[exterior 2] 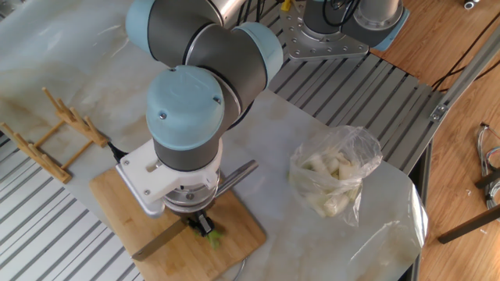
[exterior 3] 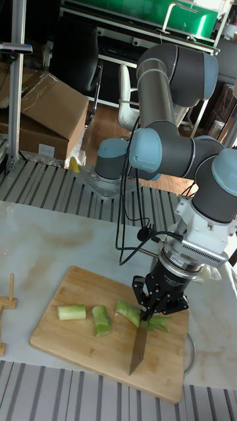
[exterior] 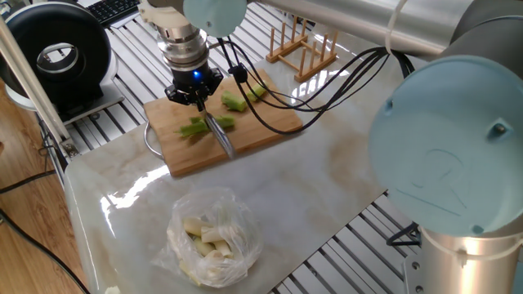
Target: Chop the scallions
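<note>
on the wooden cutting board (exterior: 245,131) in one fixed view, the scallions (exterior: 204,125) are seen as green cut chunks, some under the tool (exterior: 196,98) and two more (exterior: 234,102) farther back near the cables. a knife (exterior: 221,136) is clamped in the tool, its metal handle slanting across the nearer chunks. a clear bag of pale pieces (exterior: 212,238) lies on the marble bench (exterior: 327,180), well apart from the board, and a wooden rack (exterior: 302,49) stands behind it.

in the other fixed view, the tool (exterior 2: 199,226) is largely hidden by the arm's wrist; the knife blade (exterior 2: 160,243) juts out over the board (exterior 2: 117,203), and a bit of green scallion (exterior 2: 213,234) shows just beside it. the bag (exterior 2: 336,179) is set well to the side.

in the tall fixed view, the tool (exterior 3: 160,304) is closed around the knife (exterior 3: 139,345), whose blade points down at the board (exterior 3: 79,342). four chunks (exterior 3: 102,320) lie in a row, the two nearest the tool touching the blade.
</note>
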Motion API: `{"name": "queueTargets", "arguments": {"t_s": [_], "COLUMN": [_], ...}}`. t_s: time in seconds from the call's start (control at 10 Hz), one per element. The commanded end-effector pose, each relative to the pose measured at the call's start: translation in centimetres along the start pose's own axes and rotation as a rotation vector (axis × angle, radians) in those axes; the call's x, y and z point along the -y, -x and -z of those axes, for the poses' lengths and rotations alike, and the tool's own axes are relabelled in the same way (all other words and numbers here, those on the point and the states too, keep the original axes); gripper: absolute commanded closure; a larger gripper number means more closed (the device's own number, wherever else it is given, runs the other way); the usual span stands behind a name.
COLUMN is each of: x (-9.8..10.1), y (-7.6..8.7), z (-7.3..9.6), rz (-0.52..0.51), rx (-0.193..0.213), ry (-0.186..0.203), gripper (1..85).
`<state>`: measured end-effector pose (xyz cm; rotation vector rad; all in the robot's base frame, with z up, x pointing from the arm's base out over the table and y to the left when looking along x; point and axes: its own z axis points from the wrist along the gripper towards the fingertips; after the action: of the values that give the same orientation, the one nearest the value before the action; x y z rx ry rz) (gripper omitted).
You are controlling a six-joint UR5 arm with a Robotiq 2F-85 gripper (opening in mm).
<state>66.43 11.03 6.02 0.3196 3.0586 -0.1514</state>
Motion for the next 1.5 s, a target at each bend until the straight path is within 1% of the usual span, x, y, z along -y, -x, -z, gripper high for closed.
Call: {"name": "queueTargets", "arguments": {"t_s": [0.0,0.1,0.2,0.3,0.4,0.5,0.6,0.7,0.8,0.9,1.0,1.1,1.2,1.3,1.4], "x": [0.6,-0.1,-0.5,-0.8,-1.3,-1.4,-1.1,-1.4,-2.2,-2.6,-2.0,-1.7,-1.4,-1.7,-2.0], "y": [-0.4,-0.4,0.2,0.6,1.7,2.8,2.9,2.3,1.7,2.3,3.1,3.4,3.7,3.9,4.0], "z": [0.3,0.8,1.3,1.6,1.4,0.9,0.5,0.2,0.1,-0.1,-0.4,-0.3,0.2,0.9,1.7], "rz": [0.095,0.099,0.04,0.012,-0.049,-0.107,-0.072,0.008,0.075,0.037,0.002,-0.042,-0.069,-0.061,-0.044], "rx": [-0.007,-0.002,0.029,0.034,0.05,0.07,0.067,0.045,0.021,0.033,0.06,0.078,0.093,0.102,0.103], "ry": [-0.028,-0.009,-0.012,-0.007,0.019,0.033,0.024,0.034,0.062,0.079,0.057,0.04,0.018,0.031,0.035], "gripper": [84.7,84.7,84.7,84.7,84.7,84.7,84.7,84.7,84.7,84.7,84.7,84.7,84.7,84.7,84.7]}}
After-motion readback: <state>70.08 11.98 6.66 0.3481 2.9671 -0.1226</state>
